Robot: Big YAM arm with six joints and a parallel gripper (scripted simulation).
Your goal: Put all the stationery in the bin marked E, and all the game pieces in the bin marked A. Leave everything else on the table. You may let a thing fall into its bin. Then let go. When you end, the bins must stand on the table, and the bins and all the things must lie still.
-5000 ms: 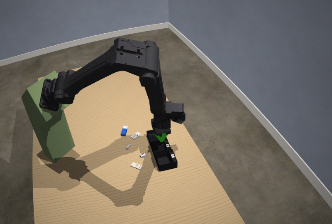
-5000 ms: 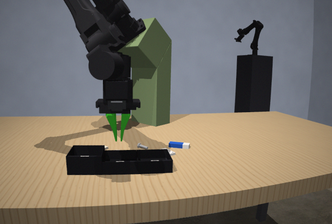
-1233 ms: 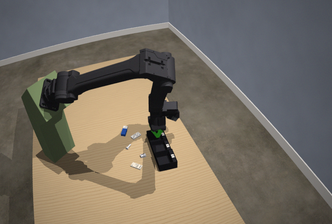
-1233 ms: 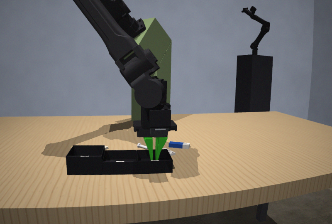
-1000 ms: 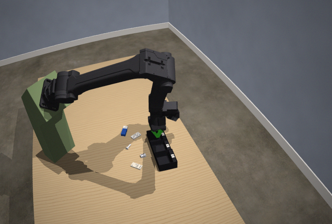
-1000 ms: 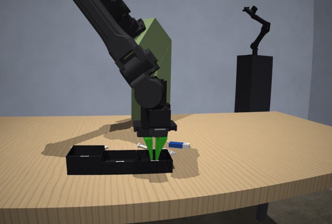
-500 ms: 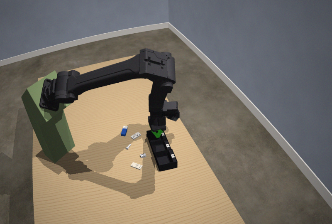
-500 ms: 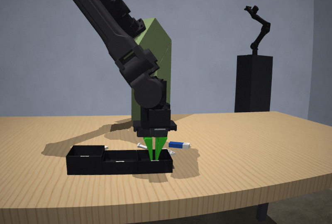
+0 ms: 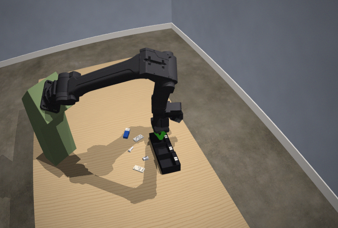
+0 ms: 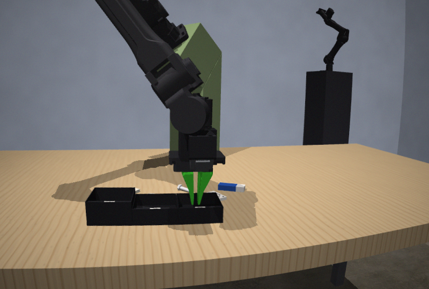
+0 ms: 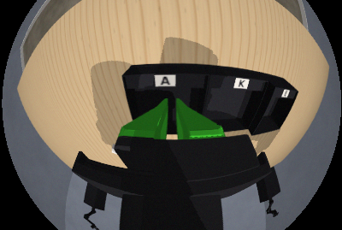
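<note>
Claw (image 10: 195, 204) tips nearly together, nothing seen pinched, down inside bin A (image 10: 207, 214) | eraser (image 10: 231, 186), dominoes (image 9: 138, 137) on table beside claw, outside bins | risk: if I swing sideways before lifting, tips catch wall, drag bins.

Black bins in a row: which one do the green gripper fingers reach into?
The end bin marked A, rightmost in the exterior view: the green fingers dip below its rim. The middle bin marked K and the other end bin stand apart from them.
</note>
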